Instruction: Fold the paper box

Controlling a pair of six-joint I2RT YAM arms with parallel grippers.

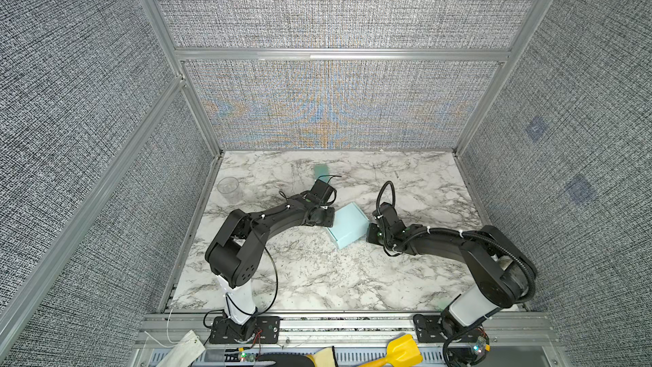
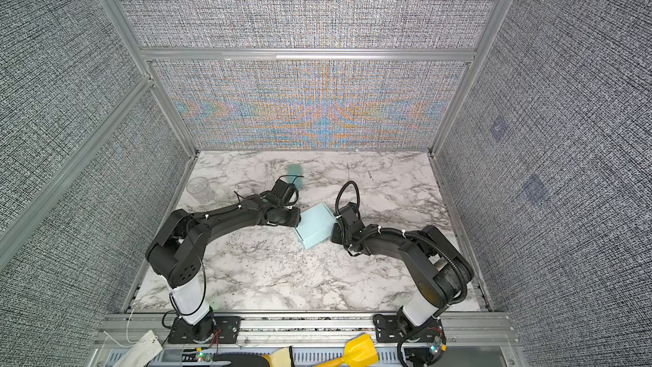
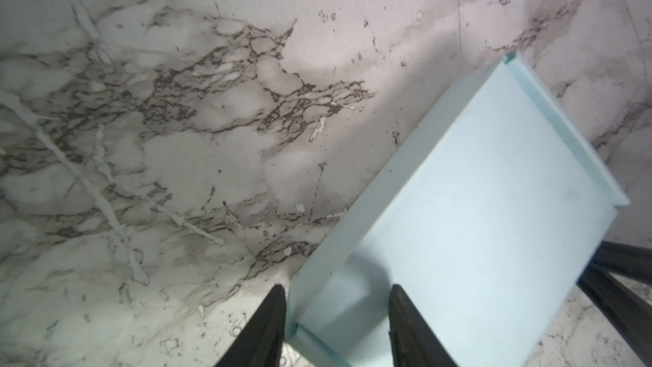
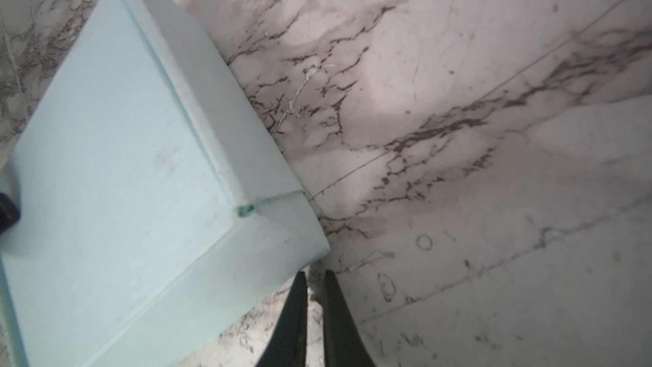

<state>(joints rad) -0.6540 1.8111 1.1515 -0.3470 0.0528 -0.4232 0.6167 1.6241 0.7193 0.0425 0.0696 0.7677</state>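
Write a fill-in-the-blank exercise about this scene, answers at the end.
1. The pale ____ paper box lies on the marble table.
2. The right pincer is ____ and holds nothing.
3. The left pincer is ____, straddling the paper box's corner.
4. The clear cup stands on the ____ pincer's side of the table.
Answers: blue; shut; open; left

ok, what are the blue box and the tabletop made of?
The paper box: thin matte pale-blue card, going by creased edges and a raw cut corner. The tabletop: smooth marble-look surface; straight seams in the right wrist view suggest printed film or laminate, not certain.
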